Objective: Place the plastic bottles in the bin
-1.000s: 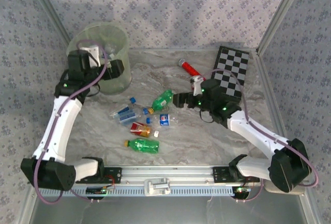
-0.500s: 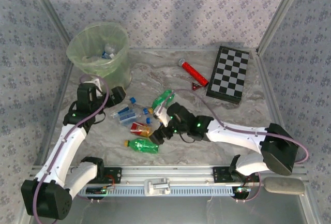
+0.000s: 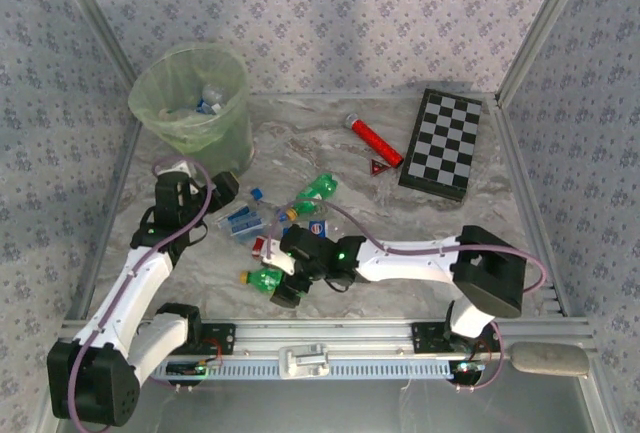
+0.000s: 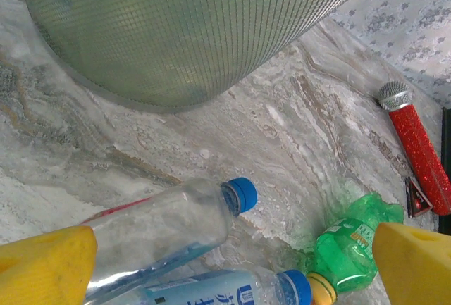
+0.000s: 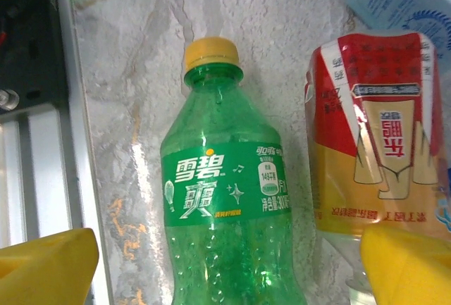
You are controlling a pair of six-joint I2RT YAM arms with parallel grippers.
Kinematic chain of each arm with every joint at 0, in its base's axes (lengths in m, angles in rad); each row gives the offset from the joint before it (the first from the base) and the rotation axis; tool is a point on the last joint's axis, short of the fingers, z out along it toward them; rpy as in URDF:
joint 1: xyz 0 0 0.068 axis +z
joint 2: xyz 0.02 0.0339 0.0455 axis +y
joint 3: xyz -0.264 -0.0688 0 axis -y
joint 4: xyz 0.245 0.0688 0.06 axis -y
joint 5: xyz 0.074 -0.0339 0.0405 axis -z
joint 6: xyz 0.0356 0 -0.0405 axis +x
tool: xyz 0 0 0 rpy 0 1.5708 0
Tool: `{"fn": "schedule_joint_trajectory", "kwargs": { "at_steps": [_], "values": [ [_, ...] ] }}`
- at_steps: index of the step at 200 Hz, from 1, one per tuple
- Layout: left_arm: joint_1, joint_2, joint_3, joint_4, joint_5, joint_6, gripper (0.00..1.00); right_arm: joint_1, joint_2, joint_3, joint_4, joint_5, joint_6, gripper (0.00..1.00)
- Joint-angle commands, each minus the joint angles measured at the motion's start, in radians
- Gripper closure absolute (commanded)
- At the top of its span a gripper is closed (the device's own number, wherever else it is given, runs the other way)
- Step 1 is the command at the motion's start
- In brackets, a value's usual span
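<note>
Marbled tabletop carries a green bottle, yellow-capped, its label reading 雪碧; we find the right tool and left tool both released.

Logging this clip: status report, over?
Left tool open, empty, over clear bottles by bin. Right tool open, over green bottle, not gripped. Red-label bottle close alongside.

left end effector — jaws wide, well above the table | right end effector — jaws wide, stretched leftward

bright, even light, soft shadows; glare on table nr green bottle; pics sharp.
</note>
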Motion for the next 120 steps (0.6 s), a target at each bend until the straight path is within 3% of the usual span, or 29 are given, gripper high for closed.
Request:
{"fn": "schedule_joint_trajectory", "kwargs": {
  "at_steps": [1,93,120],
  "values": [
    [0.008,-0.001,-0.014,0.044,-0.008,-0.009,0.0,0.004,0.047,0.046,-0.058,0.052,-0.063,0.03],
    [0.026,-0.006,-0.029,0.049,0.005,0.002,0.0,0.014,0.156,0.076,-0.101,0.155,-0.117,0.07],
    [0.03,-0.007,-0.017,0.043,0.01,0.0,0.0,0.019,0.165,0.075,-0.093,0.156,-0.128,0.15]
  ]
}}
